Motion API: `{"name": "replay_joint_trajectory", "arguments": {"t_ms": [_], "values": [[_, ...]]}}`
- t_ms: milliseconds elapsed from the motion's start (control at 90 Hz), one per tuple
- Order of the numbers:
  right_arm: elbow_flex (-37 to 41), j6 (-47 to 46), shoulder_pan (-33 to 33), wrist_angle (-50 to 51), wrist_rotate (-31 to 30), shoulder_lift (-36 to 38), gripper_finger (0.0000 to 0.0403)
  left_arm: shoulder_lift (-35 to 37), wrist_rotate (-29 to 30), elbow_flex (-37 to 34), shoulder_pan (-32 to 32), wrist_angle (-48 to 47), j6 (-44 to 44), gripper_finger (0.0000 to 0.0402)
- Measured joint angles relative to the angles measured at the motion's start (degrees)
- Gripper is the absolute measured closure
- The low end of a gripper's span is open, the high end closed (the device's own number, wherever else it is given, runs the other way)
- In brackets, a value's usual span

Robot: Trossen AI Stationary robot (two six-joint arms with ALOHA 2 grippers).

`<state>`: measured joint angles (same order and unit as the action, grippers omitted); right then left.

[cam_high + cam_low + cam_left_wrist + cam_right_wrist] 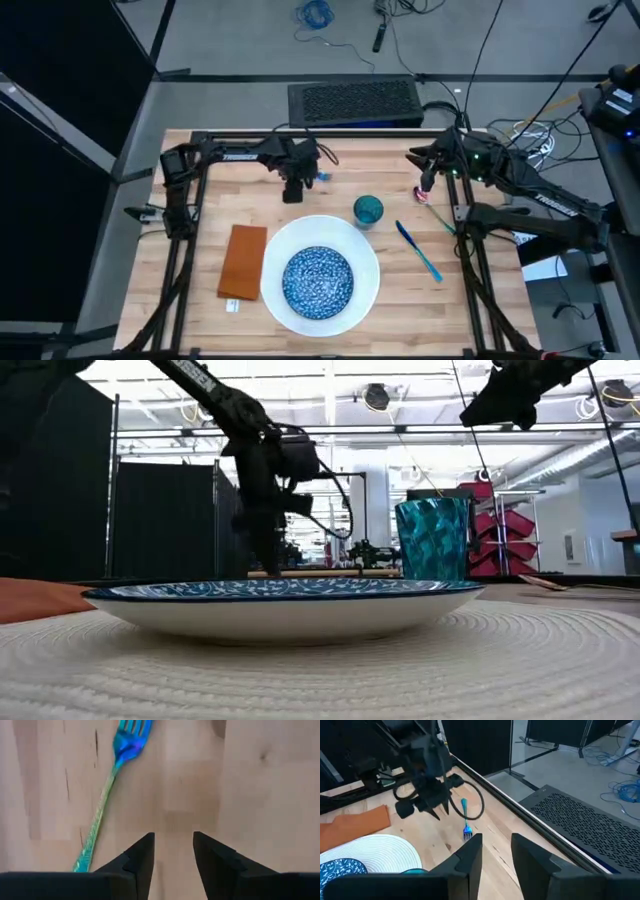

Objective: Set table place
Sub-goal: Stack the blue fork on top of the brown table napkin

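While most of the setting already lies together on the table (400, 300), the left gripper (293, 192) hangs low over the far-middle boards, its two dark fingers (142, 857) parted by a narrow gap with bare wood showing between them and nothing in their grasp; just beside it lies a blue-green fork (107, 795), flat on the wood, tines pointing away from the fingers, apart from them and well apart from the rest of the cutlery; the right wrist view shows the same fork (465, 822) close under the left gripper (436, 810), near the table's far edge; the right gripper (424, 184) sits raised over the far right part of the table, its fingers (470, 857) likewise a little apart and empty; whether it touches the small pink thing (423, 195) just below it cannot be told; the large white round placemat (368, 262) lies near the table's near edge in the middle, with the blue speckled bowl (318, 281) standing on it; the orange-brown napkin (243, 262) lies flat just left of the placemat; the small teal cup (368, 210) stands upright just beyond the placemat's far right rim; a slim teal-blue piece of cutlery (418, 250) lies slantwise to the right of the placemat, apart from it.
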<state>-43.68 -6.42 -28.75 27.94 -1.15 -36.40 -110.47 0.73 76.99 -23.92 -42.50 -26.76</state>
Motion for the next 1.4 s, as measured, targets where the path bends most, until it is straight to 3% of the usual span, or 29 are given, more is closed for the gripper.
{"name": "replay_joint_trajectory", "arguments": {"t_ms": [211, 367, 533, 800, 1400], "values": [[0.0, -0.4, 0.0, 0.0, 0.0, -0.2, 0.0312, -0.5, 5.2, 0.5, -0.1, 5.8, -4.2, 0.0278], [0.0, -0.4, 0.0, 0.1, 0.0, -0.3, 0.0312, -0.7, 6.0, 1.8, -0.3, 6.4, -7.6, 0.0278], [0.0, 0.0, 0.0, 0.1, 0.0, -0.3, 0.0312, -2.9, 5.1, 4.1, -1.3, 3.6, -10.2, 0.0278], [0.0, 0.0, 0.0, 0.1, 1.3, -0.3, 0.0312, -3.8, -2.4, 8.3, -5.2, 1.0, -11.1, 0.0278], [0.0, -0.2, 0.0, 0.1, 1.6, -0.3, 0.0312, -9.2, -1.7, 8.7, -5.9, -0.6, -12.2, 0.0279]]}}
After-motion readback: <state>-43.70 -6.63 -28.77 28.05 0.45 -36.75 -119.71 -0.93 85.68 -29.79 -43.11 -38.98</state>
